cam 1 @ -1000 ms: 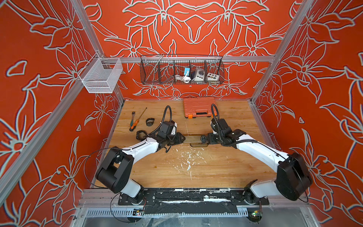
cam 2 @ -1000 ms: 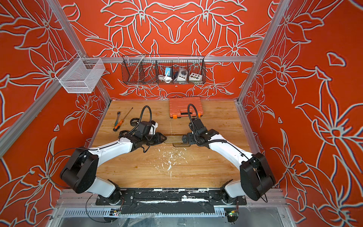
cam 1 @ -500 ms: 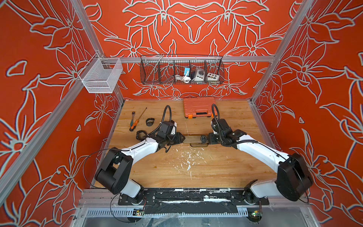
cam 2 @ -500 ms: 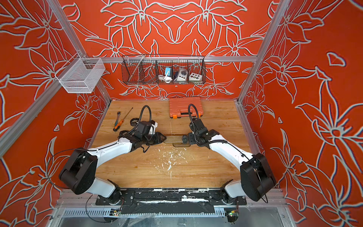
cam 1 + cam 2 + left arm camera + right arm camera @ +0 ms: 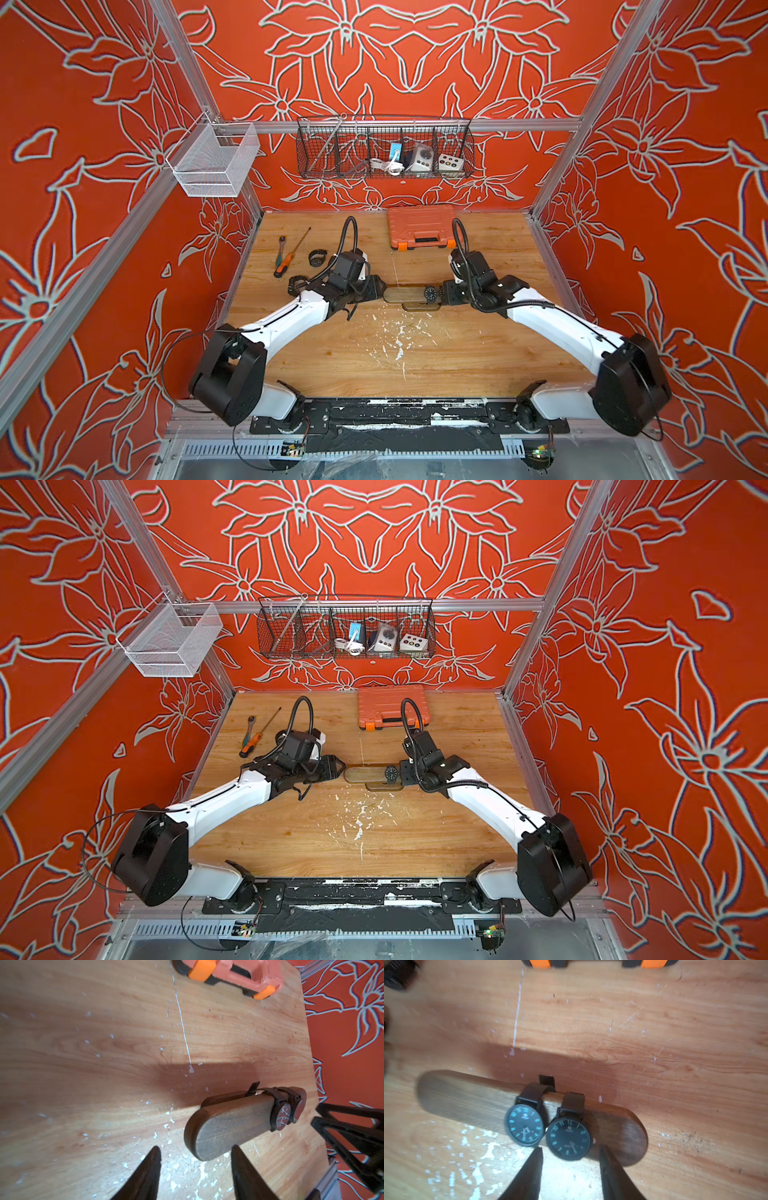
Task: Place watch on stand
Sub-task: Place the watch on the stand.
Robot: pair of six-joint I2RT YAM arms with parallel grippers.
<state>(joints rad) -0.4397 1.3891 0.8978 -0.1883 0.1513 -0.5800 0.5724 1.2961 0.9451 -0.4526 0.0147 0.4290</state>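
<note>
A: Stand? Watches?
B: Long dark-brown wooden stand [image 5: 471,1101] mid wooden surface [image 5: 415,353]; two black round-faced watches [image 5: 548,1128] strapped round its bar, side by side.
A: Grippers?
B: Left gripper [image 5: 195,1167] spread at one end, holding nothing. Right gripper [image 5: 570,1164] spread, flanking nearer watch.

An orange plastic tool case [image 5: 419,227] with a black handle is lying at the back of the scuffed wooden tabletop [image 5: 395,357]. An orange-handled screwdriver [image 5: 291,254] and a small silver wrench [image 5: 280,250] are resting side by side near the table's left edge. A dark wire basket [image 5: 384,147] holding small devices is hanging on the rear wall, while a white mesh basket [image 5: 214,160] is hanging at the left corner.
</note>
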